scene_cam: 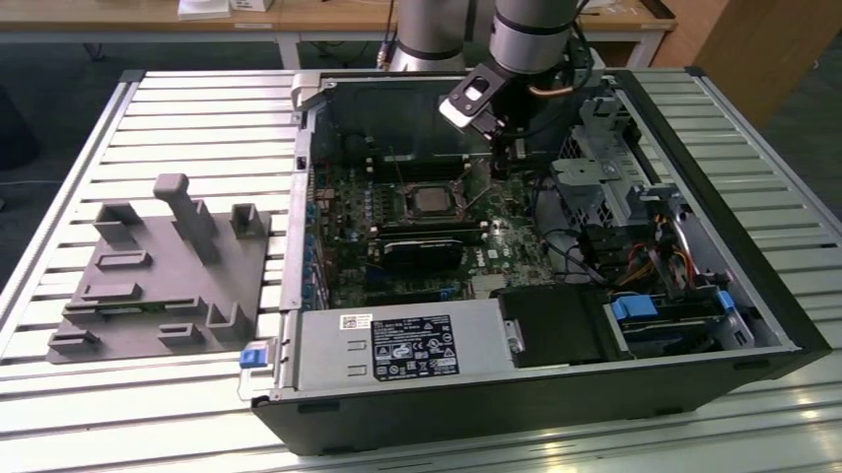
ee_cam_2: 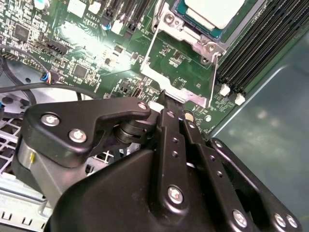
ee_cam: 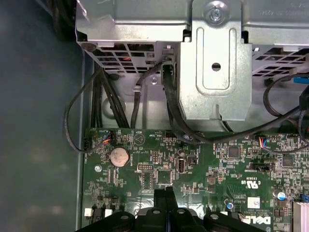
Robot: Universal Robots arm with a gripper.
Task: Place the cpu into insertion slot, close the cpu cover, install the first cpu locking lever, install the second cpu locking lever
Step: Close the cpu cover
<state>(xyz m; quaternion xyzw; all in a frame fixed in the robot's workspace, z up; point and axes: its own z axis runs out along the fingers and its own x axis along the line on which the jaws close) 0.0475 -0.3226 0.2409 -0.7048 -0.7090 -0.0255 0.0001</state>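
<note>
— Cpu (ee_cam_2: 212, 8): where is it found?

— It is seen seated in the insertion slot (ee_cam_2: 167, 23), pale metal top upward, on the green motherboard (ee_cam_2: 72, 43) inside the opened computer case (scene_cam: 526, 404). The case is laid on its side with its open face upward. In the exterior view the cpu is placed near the middle of the board, to the exterior view's left of the gripper (scene_cam: 507, 156).

— And the cpu cover (ee_cam_2: 195, 98)?

— It is shown swung open in the second wrist view, not over the cpu; green board is visible through its cut-out middle. Its free edge is pointed toward the gripper.

— How are the fingers (ee_cam_2: 169, 130) held?

— They are pressed together in both wrist views, with only a thin seam between them, and nothing is gripped. In the second wrist view the tips are placed just at the cover's free edge; whether contact is made cannot be told.

— What else is noted?

— Long black memory slots (ee_cam_2: 251, 48) are ranged beside the socket. In the first wrist view a round coin cell (ee_cam: 119, 156) is seen on the board, and black cables (ee_cam: 171, 106) are run down from a grey metal drive cage (ee_cam: 215, 72). On the slatted table (scene_cam: 197, 118), at the exterior view's left of the case, a grey moulded fixture (scene_cam: 158, 276) is laid.
</note>
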